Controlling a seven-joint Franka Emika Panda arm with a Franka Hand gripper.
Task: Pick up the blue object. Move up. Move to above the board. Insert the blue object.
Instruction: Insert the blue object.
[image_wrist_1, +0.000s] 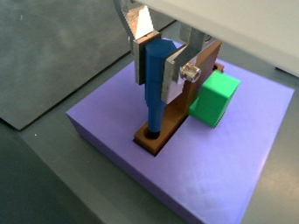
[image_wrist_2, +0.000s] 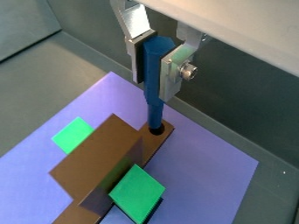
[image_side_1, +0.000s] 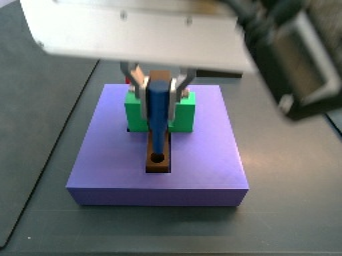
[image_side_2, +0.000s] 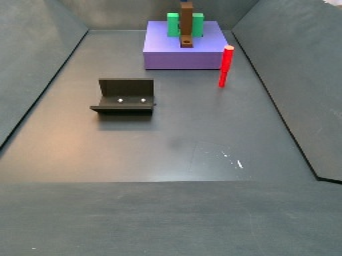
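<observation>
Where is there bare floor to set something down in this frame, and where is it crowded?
Free: the wide floor in front of the fixture and red peg. Crowded: the purple slab, where the gripper holds the blue object just above the board, beside the green block.

Floor: slab, fixture, red peg.

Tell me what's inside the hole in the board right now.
Nothing yet: the blue peg is held upright just above the board's hole, its upper part between the gripper's fingers.
</observation>
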